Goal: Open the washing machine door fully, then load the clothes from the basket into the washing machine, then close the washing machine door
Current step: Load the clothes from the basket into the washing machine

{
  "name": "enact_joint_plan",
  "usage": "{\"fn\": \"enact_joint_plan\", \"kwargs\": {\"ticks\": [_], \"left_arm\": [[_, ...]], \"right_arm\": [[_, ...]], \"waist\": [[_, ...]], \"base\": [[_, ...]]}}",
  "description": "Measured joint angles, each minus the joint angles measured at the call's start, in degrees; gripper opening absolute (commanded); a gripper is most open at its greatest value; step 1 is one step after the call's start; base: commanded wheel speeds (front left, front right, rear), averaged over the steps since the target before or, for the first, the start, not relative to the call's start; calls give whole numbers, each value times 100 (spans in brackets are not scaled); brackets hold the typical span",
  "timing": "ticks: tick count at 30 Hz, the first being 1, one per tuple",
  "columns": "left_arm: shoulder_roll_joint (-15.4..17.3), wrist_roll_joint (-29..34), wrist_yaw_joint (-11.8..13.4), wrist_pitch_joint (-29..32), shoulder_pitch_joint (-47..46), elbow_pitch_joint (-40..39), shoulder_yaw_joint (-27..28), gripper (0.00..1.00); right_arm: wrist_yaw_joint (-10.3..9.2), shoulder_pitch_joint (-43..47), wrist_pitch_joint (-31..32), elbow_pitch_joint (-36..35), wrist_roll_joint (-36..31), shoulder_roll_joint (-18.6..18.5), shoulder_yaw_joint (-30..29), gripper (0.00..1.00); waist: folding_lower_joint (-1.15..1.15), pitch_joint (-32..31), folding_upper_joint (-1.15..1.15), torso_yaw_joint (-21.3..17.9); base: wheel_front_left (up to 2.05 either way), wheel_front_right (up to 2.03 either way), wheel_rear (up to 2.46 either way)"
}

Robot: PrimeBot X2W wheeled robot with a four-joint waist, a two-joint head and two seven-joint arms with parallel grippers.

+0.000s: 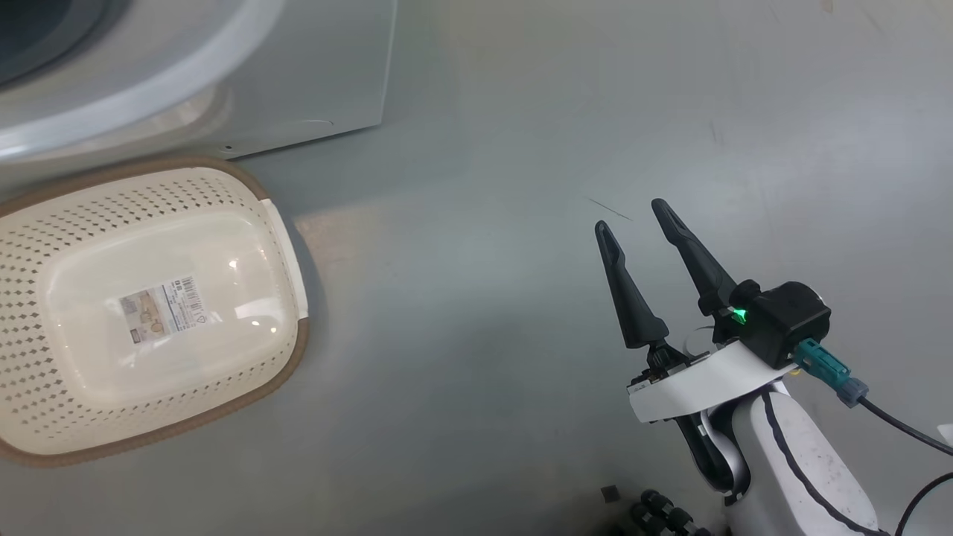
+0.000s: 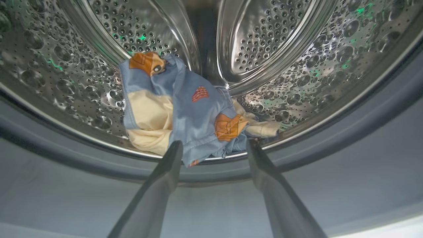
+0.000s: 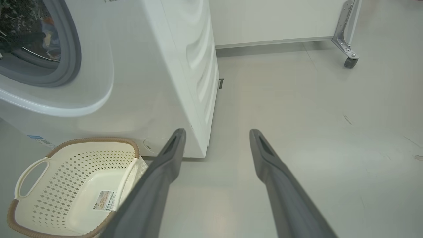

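In the head view the basket runs off the edge at nine o'clock; its sticker is too small to read. The washing machine is cropped at eleven o'clock. In the right wrist view a finger of the right pincer hides the basket's five o'clock corner.

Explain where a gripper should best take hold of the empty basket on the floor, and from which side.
Probably grip the white side handle nearest the open right gripper, coming down from above. The basket stands upright and empty, and that handle is a thin bar, easy to straddle; the sloping perforated walls offer less.
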Motion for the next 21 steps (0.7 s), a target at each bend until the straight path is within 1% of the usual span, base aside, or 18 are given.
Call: {"fn": "enact_joint_plan", "kwargs": {"ticks": [3, 10, 14, 16, 17, 18, 19, 20, 21], "left_arm": [[71, -125, 0, 78, -249, 183, 131, 100], [283, -176, 0, 238, -795, 532, 202, 100], [307, -233, 0, 279, -1066, 740, 238, 100], [303, -233, 0, 279, -1151, 851, 218, 100], [303, -233, 0, 276, -1190, 887, 212, 88], [314, -227, 0, 256, -1214, 918, 193, 69], [331, -205, 0, 231, -1243, 960, 149, 47], [331, -205, 0, 231, -1243, 960, 149, 36], [341, -177, 0, 227, -1276, 1003, 107, 18]], "right_arm": [[-2, -10, 0, 1, -3, 1, 2, 100], [-7, -10, 0, 1, -131, 2, -21, 100], [-15, -10, 0, 1, -175, 7, -89, 100], [-52, -10, 0, 0, -223, 4, -123, 100], [-52, -10, 0, 4, -223, 4, -116, 100], [-51, -10, 0, 7, -223, 7, -104, 100], [-51, -10, 0, 5, -224, 10, -92, 100], [-51, -10, 0, 5, -224, 10, -92, 100], [-51, -10, 0, 5, -225, 12, -91, 100]], "waist": [[0, 127, 0, -103], [0, 396, 0, -257], [0, 529, 0, -286], [0, 570, 0, -280], [0, 582, 0, -270], [0, 590, 0, -263], [0, 595, 0, -259], [0, 595, 0, -259], [0, 598, 0, -256]], "base": [[0, 0, 0], [0, 0, 0], [0, 0, 0], [0, 0, 0], [0, 0, 0], [0, 0, 0], [0, 0, 0], [0, 0, 0], [0, 0, 0]]}}
